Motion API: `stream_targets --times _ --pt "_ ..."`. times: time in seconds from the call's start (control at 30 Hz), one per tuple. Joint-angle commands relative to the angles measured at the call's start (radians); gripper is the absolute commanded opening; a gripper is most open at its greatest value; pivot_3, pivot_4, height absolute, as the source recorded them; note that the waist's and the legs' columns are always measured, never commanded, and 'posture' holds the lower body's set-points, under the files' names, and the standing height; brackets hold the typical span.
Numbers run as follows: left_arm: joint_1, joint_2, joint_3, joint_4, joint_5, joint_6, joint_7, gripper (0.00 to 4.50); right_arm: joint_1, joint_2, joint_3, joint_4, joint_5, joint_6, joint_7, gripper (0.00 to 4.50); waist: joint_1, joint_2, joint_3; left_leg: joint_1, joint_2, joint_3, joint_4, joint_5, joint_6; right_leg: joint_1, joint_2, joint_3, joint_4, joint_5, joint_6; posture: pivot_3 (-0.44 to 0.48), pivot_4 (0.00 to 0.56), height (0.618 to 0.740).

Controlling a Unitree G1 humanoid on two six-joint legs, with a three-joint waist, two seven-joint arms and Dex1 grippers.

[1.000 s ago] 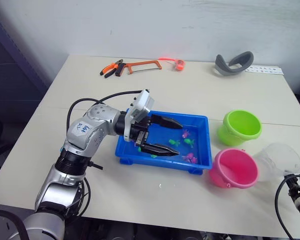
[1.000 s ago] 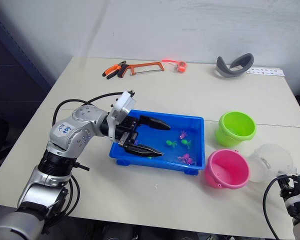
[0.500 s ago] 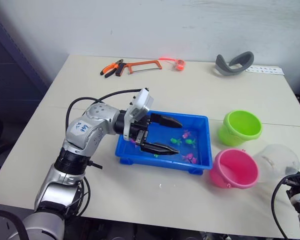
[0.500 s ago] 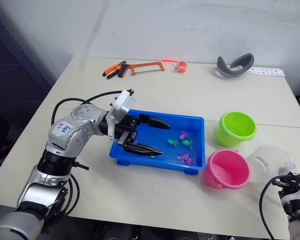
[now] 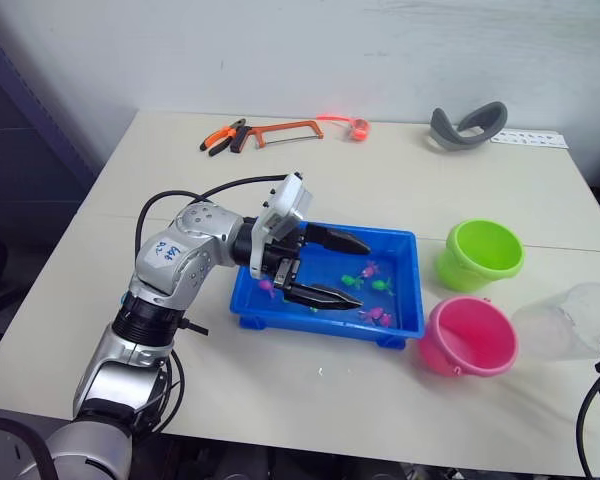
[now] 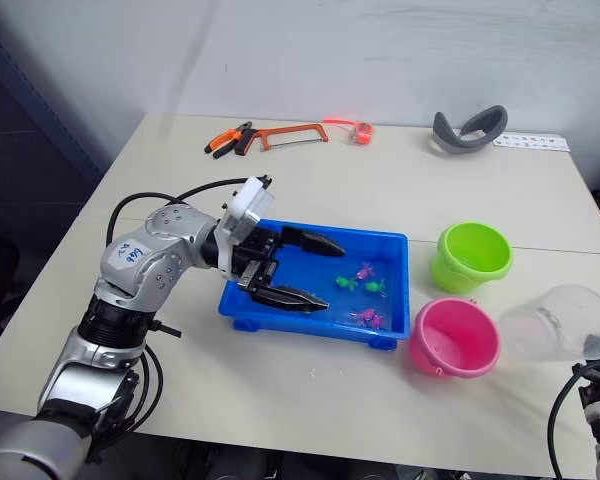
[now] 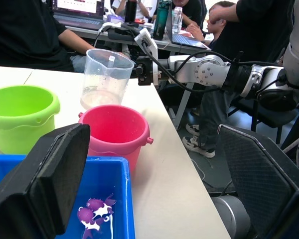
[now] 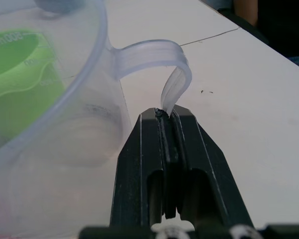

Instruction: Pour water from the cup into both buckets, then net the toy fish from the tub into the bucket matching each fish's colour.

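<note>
Right tool (image 8: 165, 119) pinches the clear cup (image 6: 560, 322) handle; left tool (image 5: 325, 268) gapes over the blue tub (image 5: 405, 300); two buckets: green bucket (image 5: 483, 253), pink bucket (image 5: 470, 336).

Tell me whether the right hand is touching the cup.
Touching. The right wrist view shows the right hand with its black fingers shut on the handle of the clear cup.

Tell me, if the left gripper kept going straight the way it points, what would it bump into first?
Probably the toy fish in the tub, then the tub's far wall. The left gripper hangs open over the tub, pointing along it towards the pink bucket. Its height is hard to judge, so it might pass above them.
</note>
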Motion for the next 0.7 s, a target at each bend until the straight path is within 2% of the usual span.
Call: stream_targets --times 0.03,0.27,0.53,0.7 --pt "-0.004 -0.002 -0.006 -0.011 0.007 -0.026 -0.020 4.50 0.052 -0.031 -0.034 -0.134 -0.052 0.004 -0.048 0.03 0.000 0.000 0.000 0.000 0.000 0.000 0.000 0.000 0.000 0.000 0.000 0.000 0.000 0.000 0.000 0.000 0.150 0.740" --pt "0.002 -0.020 -0.020 -0.004 0.019 -0.046 -0.028 4.50 0.115 -0.093 0.009 -0.277 -0.250 0.010 -0.087 0.03 0.000 0.000 0.000 0.000 0.000 0.000 0.000 0.000 0.000 0.000 0.000 0.001 -0.003 0.000 0.000 0.000 0.150 0.740" --pt "-0.005 -0.030 -0.031 0.020 0.042 -0.076 -0.042 4.50 0.126 -0.146 0.069 -0.325 -0.501 -0.030 -0.094 0.03 0.001 0.000 0.000 0.000 -0.001 0.000 0.000 0.000 0.000 0.000 0.000 0.000 -0.003 0.000 0.000 0.000 0.150 0.740" --pt "-0.005 -0.030 -0.030 0.026 0.049 -0.083 -0.044 4.50 0.153 -0.159 0.099 -0.354 -0.668 -0.126 -0.086 0.03 0.000 0.000 0.000 0.000 -0.001 0.000 0.000 0.000 0.000 0.000 0.000 0.000 -0.001 0.000 0.000 0.000 0.150 0.740"
